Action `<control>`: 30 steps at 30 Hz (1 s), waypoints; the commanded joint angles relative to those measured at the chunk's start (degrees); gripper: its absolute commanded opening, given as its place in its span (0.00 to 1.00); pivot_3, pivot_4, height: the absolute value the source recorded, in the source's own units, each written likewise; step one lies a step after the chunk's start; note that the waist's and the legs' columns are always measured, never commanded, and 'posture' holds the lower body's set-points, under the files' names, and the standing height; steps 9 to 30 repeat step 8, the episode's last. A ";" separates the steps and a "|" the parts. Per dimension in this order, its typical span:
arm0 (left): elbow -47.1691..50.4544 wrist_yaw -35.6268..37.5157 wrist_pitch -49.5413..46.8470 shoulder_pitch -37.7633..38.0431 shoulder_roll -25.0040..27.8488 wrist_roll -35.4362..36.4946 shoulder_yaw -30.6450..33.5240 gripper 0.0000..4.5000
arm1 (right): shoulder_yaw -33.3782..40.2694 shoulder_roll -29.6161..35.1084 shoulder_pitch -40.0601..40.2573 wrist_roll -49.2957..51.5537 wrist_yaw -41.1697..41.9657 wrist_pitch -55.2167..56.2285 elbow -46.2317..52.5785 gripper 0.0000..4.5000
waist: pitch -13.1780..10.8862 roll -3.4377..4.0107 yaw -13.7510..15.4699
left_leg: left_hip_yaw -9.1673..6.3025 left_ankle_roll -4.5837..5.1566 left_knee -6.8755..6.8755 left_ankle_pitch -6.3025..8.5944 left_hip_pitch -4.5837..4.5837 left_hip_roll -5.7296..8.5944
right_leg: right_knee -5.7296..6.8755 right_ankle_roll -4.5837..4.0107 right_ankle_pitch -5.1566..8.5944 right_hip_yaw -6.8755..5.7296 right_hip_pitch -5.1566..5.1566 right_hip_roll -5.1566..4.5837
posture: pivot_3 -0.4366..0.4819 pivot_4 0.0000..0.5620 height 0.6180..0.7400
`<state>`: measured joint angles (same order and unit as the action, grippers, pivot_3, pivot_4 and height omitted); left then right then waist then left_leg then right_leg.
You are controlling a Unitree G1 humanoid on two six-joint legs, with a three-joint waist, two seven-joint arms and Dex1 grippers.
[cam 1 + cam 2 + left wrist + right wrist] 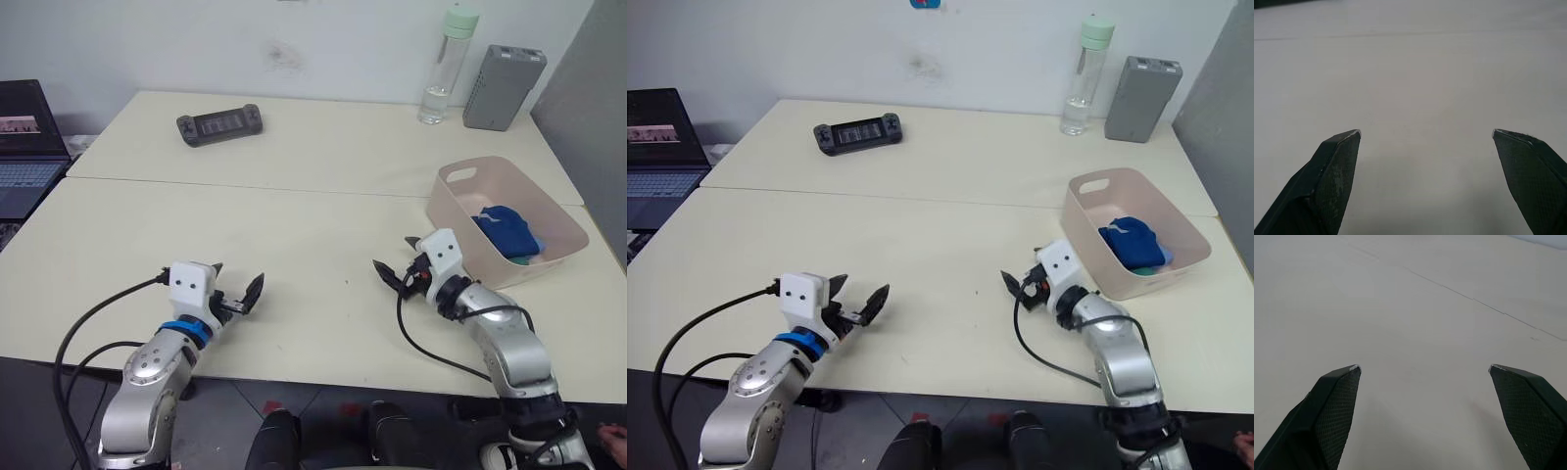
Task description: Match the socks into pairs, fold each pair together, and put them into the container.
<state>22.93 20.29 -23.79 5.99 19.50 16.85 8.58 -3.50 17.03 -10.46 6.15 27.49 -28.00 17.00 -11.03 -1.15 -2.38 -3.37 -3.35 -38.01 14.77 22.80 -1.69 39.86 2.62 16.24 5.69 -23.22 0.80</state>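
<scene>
The pale pink container [565, 223] stands at the right of the cream table. Inside it lie folded dark blue socks [507, 231], with a bit of green and light blue fabric [522, 260] under them. My right gripper [396, 260] hovers open just left of the container, fingers [1332, 406] spread over bare tabletop. My left gripper [235, 285] is open near the table's front edge, left of centre, with nothing between its fingers [1334, 171].
A black handheld game console [219, 124] lies at the back left. A clear water bottle [441, 69] and a grey ribbed box [503, 73] stand at the back right. A laptop [24, 137] sits off the table's left side. A seam [245, 184] crosses the table.
</scene>
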 commanded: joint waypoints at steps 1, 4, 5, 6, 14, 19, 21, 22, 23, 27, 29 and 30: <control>0.23 0.69 2.48 0.13 -0.24 -0.63 -1.00 1.00 | 1.24 -1.21 3.06 1.27 -2.26 0.79 4.80 1.00 | 0.02 -0.02 0.00 | 0.00 0.00 0.00 0.00 0.00 0.00 | 0.00 0.00 0.00 -0.01 0.00 0.00 | 0.48 0.27 1.00; -0.85 0.84 2.78 -0.25 0.03 -1.14 -1.26 1.00 | 1.09 -1.21 4.41 0.75 -2.84 2.71 4.77 1.00 | 0.02 -0.02 -0.04 | 0.01 0.00 0.00 0.00 -0.01 -0.01 | 0.00 0.01 0.01 0.01 0.00 0.01 | 0.48 0.27 1.00; -1.12 1.10 2.98 -0.37 0.07 -0.97 -1.26 1.00 | 1.25 -1.24 4.24 0.72 -3.11 2.73 4.40 1.00 | 0.02 -0.02 -0.14 | 0.02 0.00 0.00 0.00 -0.01 -0.01 | -0.01 0.01 0.01 0.01 0.00 0.01 | 0.48 0.27 1.00; -1.16 1.25 3.08 -0.42 0.17 -0.80 -1.13 1.00 | 1.37 -1.24 3.94 0.82 -3.31 2.57 4.17 1.00 | 0.03 -0.02 -0.34 | 0.03 0.00 0.00 0.00 -0.02 -0.01 | -0.01 0.01 0.01 0.02 0.00 0.02 | 0.48 0.27 1.00; -1.48 1.68 2.81 -0.41 0.33 -0.33 -1.04 1.00 | 1.40 -1.14 3.45 1.13 -3.49 2.04 4.17 1.00 | 0.03 -0.03 -0.48 | 0.03 0.00 0.01 0.00 -0.03 -0.02 | 0.00 0.01 0.02 0.02 0.00 0.03 | 0.48 0.27 1.00; -1.48 1.68 2.81 -0.41 0.33 -0.33 -1.04 1.00 | 1.40 -1.14 3.45 1.13 -3.49 2.04 4.17 1.00 | 0.03 -0.03 -0.48 | 0.03 0.00 0.01 0.00 -0.03 -0.02 | 0.00 0.01 0.02 0.02 0.00 0.03 | 0.48 0.27 1.00; -1.48 1.68 2.81 -0.41 0.33 -0.33 -1.04 1.00 | 1.40 -1.14 3.45 1.13 -3.49 2.04 4.17 1.00 | 0.03 -0.03 -0.48 | 0.03 0.00 0.01 0.00 -0.03 -0.02 | 0.00 0.01 0.02 0.02 0.00 0.03 | 0.48 0.27 1.00; -1.48 1.68 2.81 -0.41 0.33 -0.33 -1.04 1.00 | 1.40 -1.14 3.45 1.13 -3.49 2.04 4.17 1.00 | 0.03 -0.03 -0.48 | 0.03 0.00 0.01 0.00 -0.03 -0.02 | 0.00 0.01 0.02 0.02 0.00 0.03 | 0.48 0.27 1.00; -1.48 1.68 2.81 -0.41 0.33 -0.33 -1.04 1.00 | 1.40 -1.14 3.45 1.13 -3.49 2.04 4.17 1.00 | 0.03 -0.03 -0.48 | 0.03 0.00 0.01 0.00 -0.03 -0.02 | 0.00 0.01 0.02 0.02 0.00 0.03 | 0.48 0.27 1.00; -1.48 1.68 2.81 -0.41 0.33 -0.33 -1.04 1.00 | 1.40 -1.14 3.45 1.13 -3.49 2.04 4.17 1.00 | 0.03 -0.03 -0.48 | 0.03 0.00 0.01 0.00 -0.03 -0.02 | 0.00 0.01 0.02 0.02 0.00 0.03 | 0.48 0.27 1.00; -1.48 1.68 2.81 -0.41 0.33 -0.33 -1.04 1.00 | 1.40 -1.14 3.45 1.13 -3.49 2.04 4.17 1.00 | 0.03 -0.03 -0.48 | 0.03 0.00 0.01 0.00 -0.03 -0.02 | 0.00 0.01 0.02 0.02 0.00 0.03 | 0.48 0.27 1.00; -1.48 1.68 2.81 -0.41 0.33 -0.33 -1.04 1.00 | 1.40 -1.14 3.45 1.13 -3.49 2.04 4.17 1.00 | 0.03 -0.03 -0.48 | 0.03 0.00 0.01 0.00 -0.03 -0.02 | 0.00 0.01 0.02 0.02 0.00 0.03 | 0.48 0.27 1.00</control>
